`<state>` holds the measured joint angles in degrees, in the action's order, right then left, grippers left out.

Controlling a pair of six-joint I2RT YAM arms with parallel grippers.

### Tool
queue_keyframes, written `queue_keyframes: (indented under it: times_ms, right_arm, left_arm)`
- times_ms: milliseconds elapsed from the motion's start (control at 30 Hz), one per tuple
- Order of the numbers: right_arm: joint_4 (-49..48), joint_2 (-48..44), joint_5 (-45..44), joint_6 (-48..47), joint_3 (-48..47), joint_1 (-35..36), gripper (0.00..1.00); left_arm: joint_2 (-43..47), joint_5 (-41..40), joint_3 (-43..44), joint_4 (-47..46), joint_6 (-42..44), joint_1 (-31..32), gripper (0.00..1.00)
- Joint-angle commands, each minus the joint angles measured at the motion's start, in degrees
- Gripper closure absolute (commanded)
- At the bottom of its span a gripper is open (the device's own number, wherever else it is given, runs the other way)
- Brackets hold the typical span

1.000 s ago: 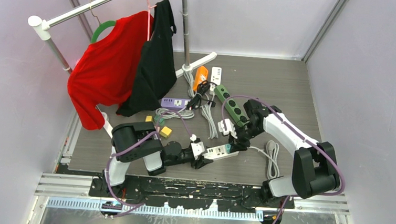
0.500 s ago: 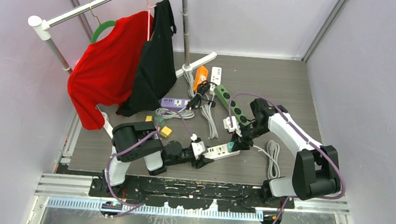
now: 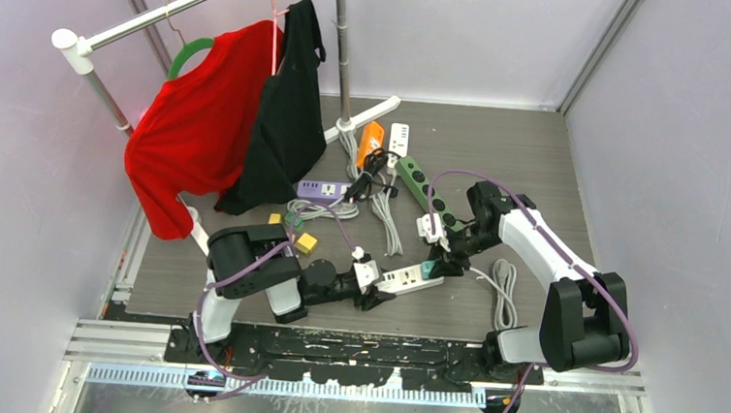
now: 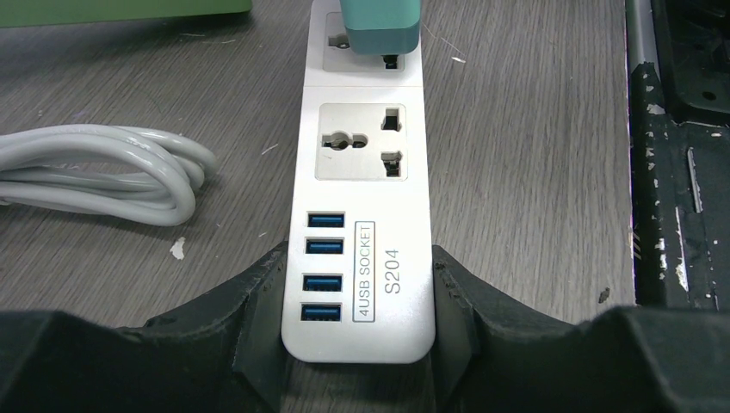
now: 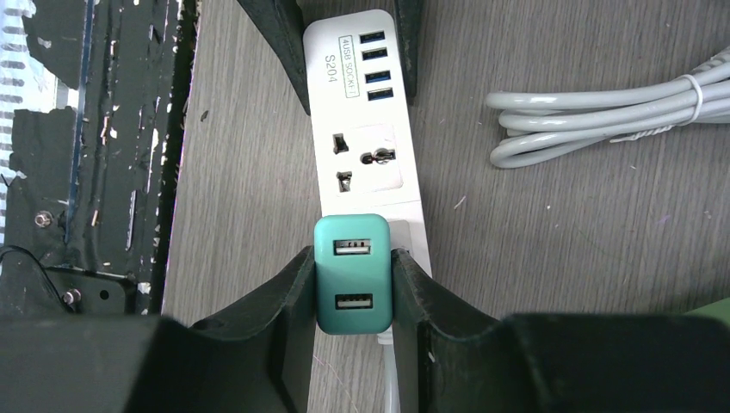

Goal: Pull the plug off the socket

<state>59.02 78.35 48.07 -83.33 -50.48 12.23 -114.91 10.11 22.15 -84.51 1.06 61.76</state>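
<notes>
The strip (image 3: 409, 279) is lying on the table (image 3: 540, 151) in the lower middle of the top view, running from lower left to upper right. The left gripper (image 3: 381, 285) is clamping its lower left end. In the left wrist view, the two black fingers (image 4: 258, 301) are pressing against both long sides of the strip (image 4: 366, 224), right beside the four blue USB ports, so the left gripper (image 4: 360, 310) is grasping the strip.

The plug (image 3: 426, 269), a teal block, is sitting over the outlet at the strip's upper right end. In the left wrist view it is showing at the top edge of the frame (image 4: 379, 26), with one free outlet lying between it and the USB ports. Whether its pins are fully seated I cannot tell.

The right gripper (image 3: 437, 266) is reaching down onto the plug. In the right wrist view, the plug (image 5: 353, 274) is showing two USB ports on its face, and the black fingers (image 5: 288, 297) are pressing on its left and right sides, so the right gripper (image 5: 353, 288) is grasping the plug. The strip (image 5: 361, 112) is stretching toward the top of that frame.

A coiled grey cable (image 5: 603, 120) is lying at the upper right of the right wrist view, apart from the strip. A green strip (image 3: 428, 193) is lying just above the right gripper in the top view.
</notes>
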Motion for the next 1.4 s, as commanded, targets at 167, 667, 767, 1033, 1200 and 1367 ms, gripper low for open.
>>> queue_keyframes:
  times_ms: [167, 667, 767, 1033, 1200, 1367]
  right_arm:
    - [1.8, -3.0, 1.6, -1.7, -2.1, -1.5, 0.99]
    - [8.6, 0.5, 6.0, -9.9, -2.4, -0.8, 0.98]
    - [7.1, 0.2, 5.5, -7.2, -2.6, -0.8, 0.98]
    - [5.6, -0.2, 7.5, -0.9, -3.9, -0.8, 0.98]
    - [4.1, 0.5, 9.4, 7.2, -5.3, -0.8, 0.98]
    - [3.1, 2.3, 11.1, 14.9, -7.4, -0.8, 0.98]
  left_arm:
    - [-1.7, -0.8, -1.1, 2.8, 0.7, -0.4, 1.00]
    - [-1.7, -0.4, -0.6, 3.6, 0.6, -0.5, 1.00]
    - [-1.8, -0.4, -0.5, 3.8, 0.5, -0.5, 1.00]
    - [-0.5, -0.1, -0.9, 4.0, -0.3, -0.5, 0.77]
    - [3.4, -1.2, -0.8, 7.6, -4.9, -0.5, 0.30]
    - [8.9, -3.0, -0.6, 13.4, -11.1, -0.5, 0.17]
